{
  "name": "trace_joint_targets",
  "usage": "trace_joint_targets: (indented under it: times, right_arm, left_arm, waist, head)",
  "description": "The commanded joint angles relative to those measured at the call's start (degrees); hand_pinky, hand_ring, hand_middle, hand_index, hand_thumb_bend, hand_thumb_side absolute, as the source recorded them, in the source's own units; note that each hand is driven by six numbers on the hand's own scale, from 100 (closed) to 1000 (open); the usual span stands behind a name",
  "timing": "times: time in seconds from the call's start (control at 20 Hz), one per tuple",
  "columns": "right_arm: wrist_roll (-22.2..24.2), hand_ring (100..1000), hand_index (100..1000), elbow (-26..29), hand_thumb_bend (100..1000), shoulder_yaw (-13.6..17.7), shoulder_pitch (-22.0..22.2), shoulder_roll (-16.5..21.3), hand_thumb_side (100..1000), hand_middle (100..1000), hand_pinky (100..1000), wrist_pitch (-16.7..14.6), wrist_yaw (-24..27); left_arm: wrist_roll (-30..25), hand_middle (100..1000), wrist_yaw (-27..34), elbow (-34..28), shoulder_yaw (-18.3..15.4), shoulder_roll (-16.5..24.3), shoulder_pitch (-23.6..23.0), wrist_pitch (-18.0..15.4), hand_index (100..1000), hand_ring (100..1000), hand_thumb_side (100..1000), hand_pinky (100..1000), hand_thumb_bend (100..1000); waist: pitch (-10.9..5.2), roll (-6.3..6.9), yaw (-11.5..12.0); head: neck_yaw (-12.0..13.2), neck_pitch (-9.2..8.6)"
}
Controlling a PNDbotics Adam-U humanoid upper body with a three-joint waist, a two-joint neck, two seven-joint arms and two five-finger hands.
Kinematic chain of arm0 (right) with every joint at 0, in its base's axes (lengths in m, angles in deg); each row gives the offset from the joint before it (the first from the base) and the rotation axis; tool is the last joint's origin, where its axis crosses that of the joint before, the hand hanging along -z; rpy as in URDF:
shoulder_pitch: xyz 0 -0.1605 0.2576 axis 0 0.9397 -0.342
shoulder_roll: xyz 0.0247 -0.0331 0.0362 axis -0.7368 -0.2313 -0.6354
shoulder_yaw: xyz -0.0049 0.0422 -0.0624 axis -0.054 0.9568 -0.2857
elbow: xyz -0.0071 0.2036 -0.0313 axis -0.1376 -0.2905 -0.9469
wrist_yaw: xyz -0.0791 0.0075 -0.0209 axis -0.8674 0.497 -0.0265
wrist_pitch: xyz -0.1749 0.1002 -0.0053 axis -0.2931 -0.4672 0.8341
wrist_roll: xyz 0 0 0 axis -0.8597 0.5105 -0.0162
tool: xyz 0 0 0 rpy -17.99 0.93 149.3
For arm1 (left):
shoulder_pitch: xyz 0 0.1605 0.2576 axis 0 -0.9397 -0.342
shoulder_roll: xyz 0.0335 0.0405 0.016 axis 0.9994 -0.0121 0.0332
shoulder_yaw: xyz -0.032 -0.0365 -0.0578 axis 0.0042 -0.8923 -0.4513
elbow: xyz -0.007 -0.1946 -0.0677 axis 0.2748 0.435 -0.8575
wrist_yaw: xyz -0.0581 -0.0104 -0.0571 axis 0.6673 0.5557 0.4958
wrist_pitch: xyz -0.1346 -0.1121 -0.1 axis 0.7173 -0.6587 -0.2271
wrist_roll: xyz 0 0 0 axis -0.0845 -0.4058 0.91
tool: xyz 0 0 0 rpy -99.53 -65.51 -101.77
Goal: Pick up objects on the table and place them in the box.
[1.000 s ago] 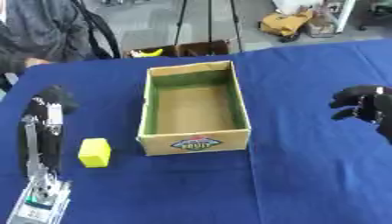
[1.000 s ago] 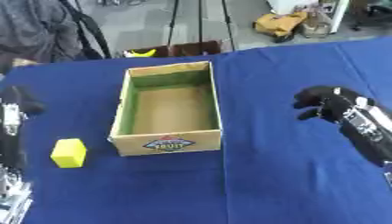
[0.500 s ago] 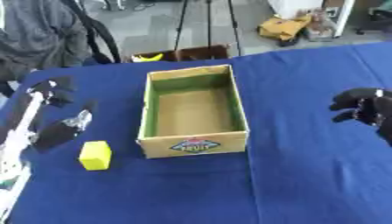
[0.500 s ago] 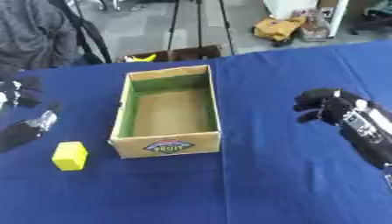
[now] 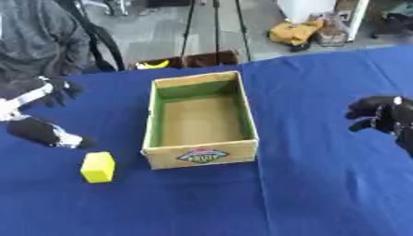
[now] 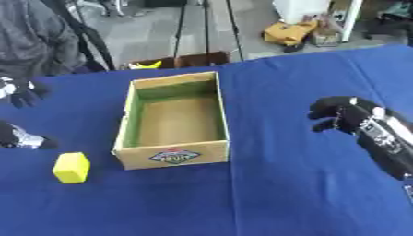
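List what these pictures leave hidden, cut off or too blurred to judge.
- Left hand: partly cut off by the left edge in the right eye view.
- Box: its near wall hides the near strip of its floor.
- Box label: too blurred to read.
- Right hand: its arm is cut off by the right edge.
- Yellow block: far faces hidden.

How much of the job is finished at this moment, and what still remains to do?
Nothing looks done: the cardboard box is empty inside. Neither hand holds anything; the left hand hangs at the table's left edge, above the yellow block, and the right hand hovers right of the box. Left to do: pick up the block, which lies on the blue cloth, and place it in the box.
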Motion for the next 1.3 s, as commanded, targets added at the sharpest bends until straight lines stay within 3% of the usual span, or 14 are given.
trace_joint_targets:
  times: [0.05, 0.25, 0.5, 0.75, 0.9, 1.2, 1.3]
  right_arm:
    - [0.3, 787, 828, 0.7, 100, 0.1, -0.4, 1.6, 783, 757, 708, 0.0, 0.3]
    - [0.3, 786, 828, 0.7, 100, 0.1, -0.3, 1.6, 783, 757, 708, 0.0, 0.3]
    - [0.5, 787, 828, 0.6, 100, 0.0, -0.4, 1.5, 783, 757, 708, 0.1, 0.2]
    - [0.5, 787, 828, 0.6, 100, 0.1, -0.3, 1.5, 783, 757, 708, 0.0, 0.2]
    - [0.5, 787, 828, 0.6, 100, 0.1, -0.4, 1.5, 783, 757, 709, 0.1, 0.2]
    - [0.6, 786, 828, 0.6, 100, 0.1, -0.4, 1.4, 784, 757, 709, 0.1, 0.1]
    - [0.5, 786, 828, 0.6, 100, 0.1, -0.4, 1.4, 783, 757, 708, 0.1, 0.2]
  left_arm:
    - [-4.2, 772, -1.6, 5.7, 1.5, 1.8, 3.5, -2.4, 911, 754, 483, 736, 939]
    - [-5.1, 775, -3.2, 13.5, 3.3, -0.4, 7.1, -5.6, 912, 762, 489, 741, 967]
    - [-4.9, 769, -5.0, 18.2, 5.2, -2.5, 9.1, -9.1, 907, 759, 489, 739, 998]
    - [-4.6, 766, -6.6, 21.1, 6.3, -3.8, 9.8, -11.2, 904, 757, 474, 740, 976]
    - [-4.7, 758, -7.0, 22.4, 6.8, -4.1, 9.9, -12.2, 899, 750, 448, 739, 896]
    - [-4.5, 750, -7.3, 24.2, 8.1, -5.2, 10.0, -14.0, 894, 743, 438, 736, 887]
    - [-4.2, 746, -7.4, 24.6, 8.5, -5.7, 10.0, -14.5, 891, 740, 429, 735, 840]
  waist:
    - [-0.74, -0.10, -0.2]
    - [-0.80, 0.00, -0.5]
    - [-0.84, 0.09, -0.7]
    - [-0.78, 0.06, -0.8]
    - [-0.79, 0.10, -0.8]
    - [-0.81, 0.10, -0.8]
    - [-0.79, 0.07, -0.8]
  head:
    - [0.2, -0.68]
    - [0.2, -0.86]
    - [0.1, -0.87]
    - [0.1, -0.95]
    - [0.0, -0.91]
    - [0.0, -0.88]
    - [0.0, -0.90]
